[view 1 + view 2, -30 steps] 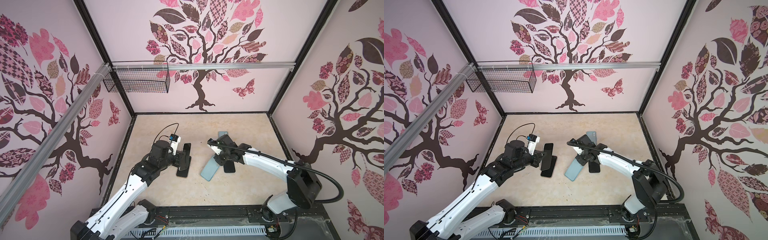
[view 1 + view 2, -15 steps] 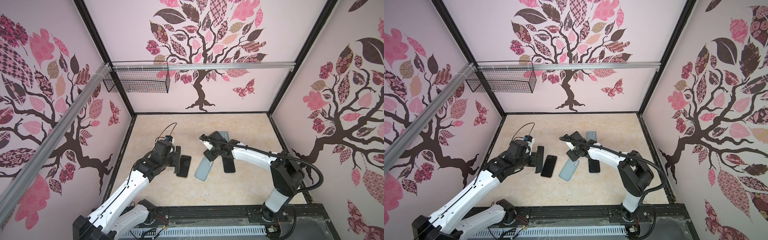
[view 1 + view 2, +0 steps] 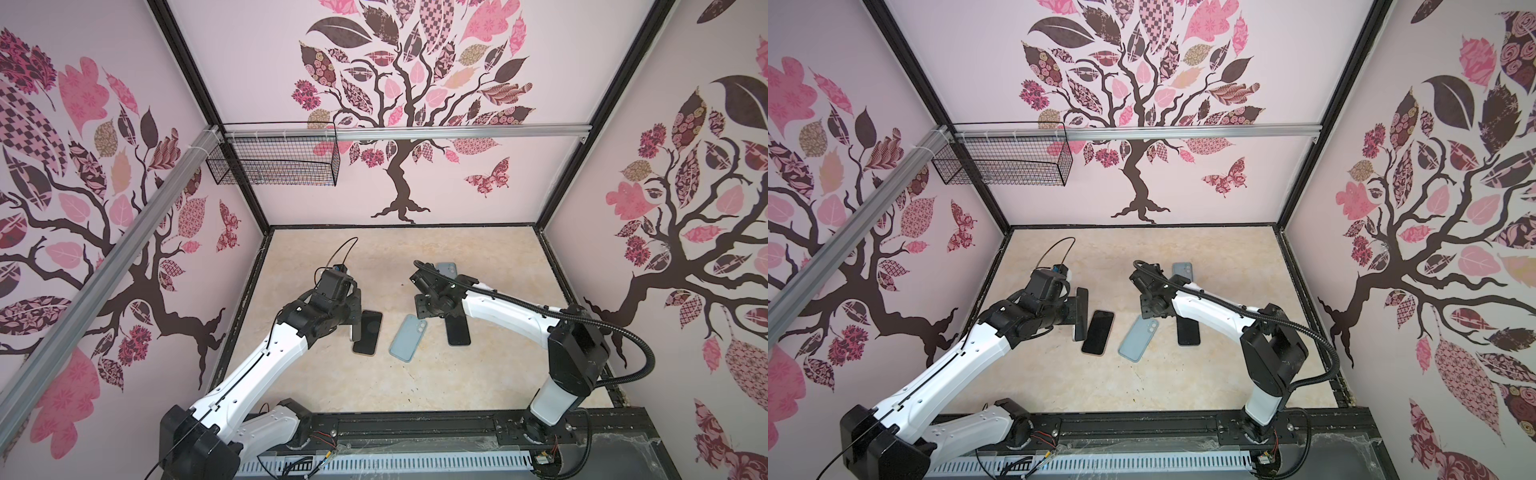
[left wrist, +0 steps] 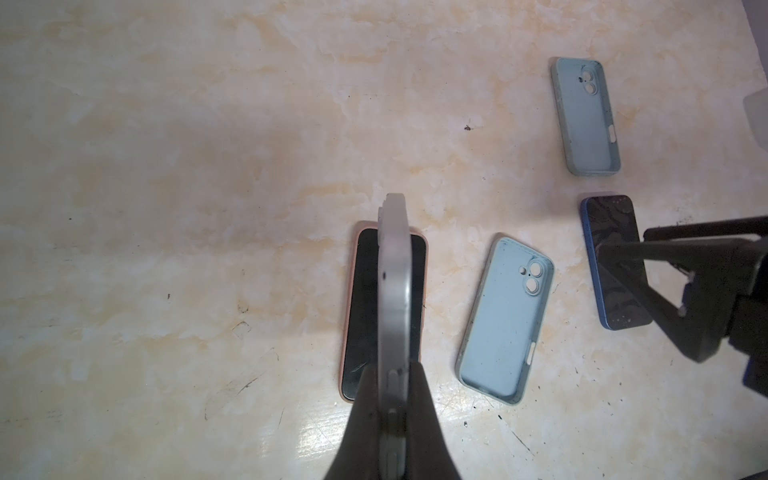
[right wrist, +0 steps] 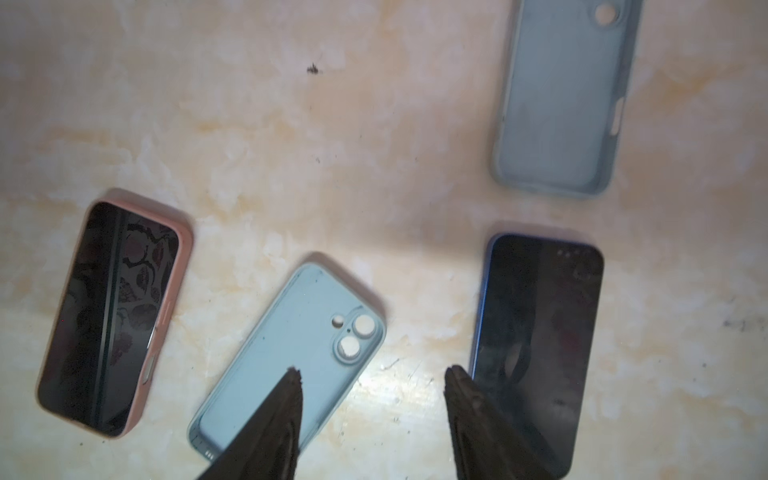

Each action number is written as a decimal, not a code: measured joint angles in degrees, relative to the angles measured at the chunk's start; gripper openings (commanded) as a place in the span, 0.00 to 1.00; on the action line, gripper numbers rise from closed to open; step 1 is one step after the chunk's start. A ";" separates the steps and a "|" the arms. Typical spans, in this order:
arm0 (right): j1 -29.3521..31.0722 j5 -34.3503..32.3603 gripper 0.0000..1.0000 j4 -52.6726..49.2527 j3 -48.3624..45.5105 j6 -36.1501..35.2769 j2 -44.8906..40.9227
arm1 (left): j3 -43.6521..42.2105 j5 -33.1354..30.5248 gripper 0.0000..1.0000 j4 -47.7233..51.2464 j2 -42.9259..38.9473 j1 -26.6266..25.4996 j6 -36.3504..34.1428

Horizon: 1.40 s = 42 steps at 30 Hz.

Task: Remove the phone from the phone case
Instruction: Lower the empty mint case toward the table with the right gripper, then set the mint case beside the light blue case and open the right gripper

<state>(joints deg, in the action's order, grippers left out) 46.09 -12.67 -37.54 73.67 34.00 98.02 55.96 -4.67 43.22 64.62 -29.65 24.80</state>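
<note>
Top views both give us the marbled desk (image 3: pixel 478 374), with the two arms reaching in from the near edge. And there's the change: a second ago the right tool (image 5: pixel 372 370) had the pale blue case (image 3: pixel 408 337) pinched and tilted up off the surface. Now its jaws are spread with nothing between them, hovering just above, and the case lies flat and empty at centre frame.

Left of centre, the left tool (image 4: pixel 392 370) stays clamped on the phone (image 4: pixel 395 291), holding it on edge above a pink-cased phone (image 3: pixel 368 332) that lies screen up. So phone and case are properly parted. I'd call the extraction done, with only setting the phone down left. A blue phone (image 3: pixel 458 332) and another empty case (image 3: pixel 446 268) sit right of centre.
</note>
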 measured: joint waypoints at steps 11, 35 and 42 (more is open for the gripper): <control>3.34 7.04 0.50 0.00 -3.45 14.10 4.72 | -0.09 10.95 0.00 -1.46 2.12 8.87 1.18; 3.34 11.58 0.31 1.31 -3.45 17.20 10.19 | -8.83 42.69 0.00 -16.94 -3.04 28.81 12.33; 3.34 11.63 0.23 1.31 -3.39 17.22 10.47 | -8.96 42.66 0.00 -17.00 -3.50 28.81 12.15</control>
<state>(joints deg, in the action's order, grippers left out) 49.43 -1.04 -36.23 70.28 51.22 108.49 47.00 38.00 26.22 61.12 -0.84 36.95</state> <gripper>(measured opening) 0.261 0.070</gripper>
